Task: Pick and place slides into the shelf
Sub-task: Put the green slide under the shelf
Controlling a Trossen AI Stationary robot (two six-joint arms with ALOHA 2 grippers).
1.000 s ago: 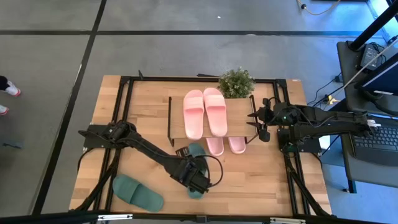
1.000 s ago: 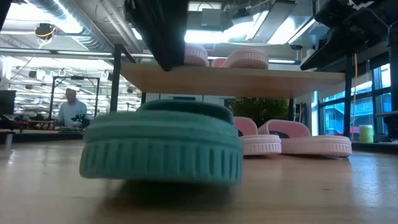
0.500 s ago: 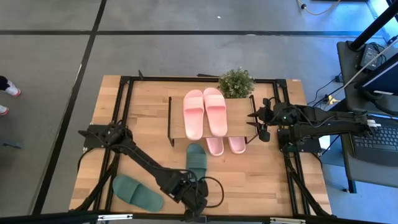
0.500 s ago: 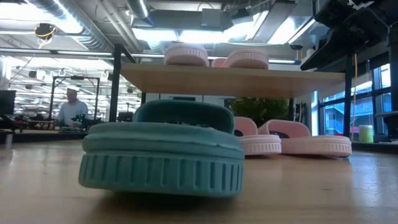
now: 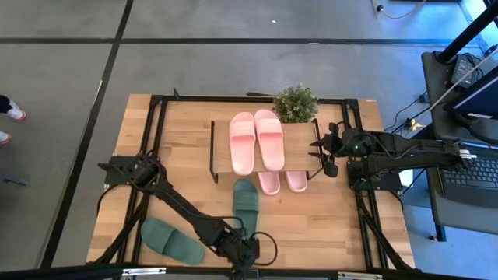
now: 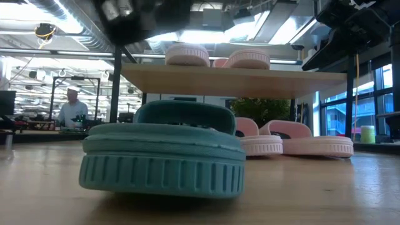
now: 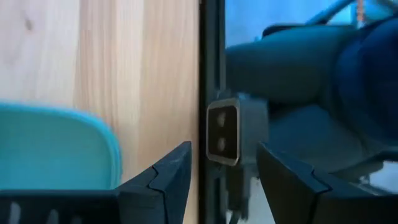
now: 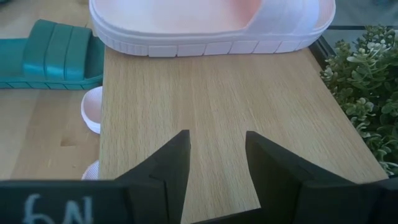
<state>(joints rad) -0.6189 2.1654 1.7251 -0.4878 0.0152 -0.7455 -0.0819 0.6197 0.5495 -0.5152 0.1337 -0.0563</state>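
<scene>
The shelf [image 5: 300,152] stands at the table's middle far side, with two pink slides [image 5: 254,140] lying on its top board [image 8: 211,118]. Two more pink slides [image 5: 282,182] rest on the table under it, their ends sticking out. One green slide [image 5: 247,200] lies flat on the table just in front of the shelf. The other green slide [image 5: 173,239] lies near the front left. My left gripper [image 5: 247,255] hangs open at the near edge, clear of both green slides. My right gripper [image 5: 327,152] waits open at the shelf's right end, nothing between its fingers [image 8: 174,168].
A potted plant [image 5: 296,102] stands behind the shelf's far right corner. The table's black frame rail and a small camera [image 7: 222,134] run along the near edge right under my left gripper. Bare wood lies right of the green slide in front of the shelf.
My left gripper has drawn back from the green slide in front of the shelf toward the table's near edge, sinking and tipping its fingers further down. Its jaws have stayed open. That green slide has settled flat on the table and lies still.
</scene>
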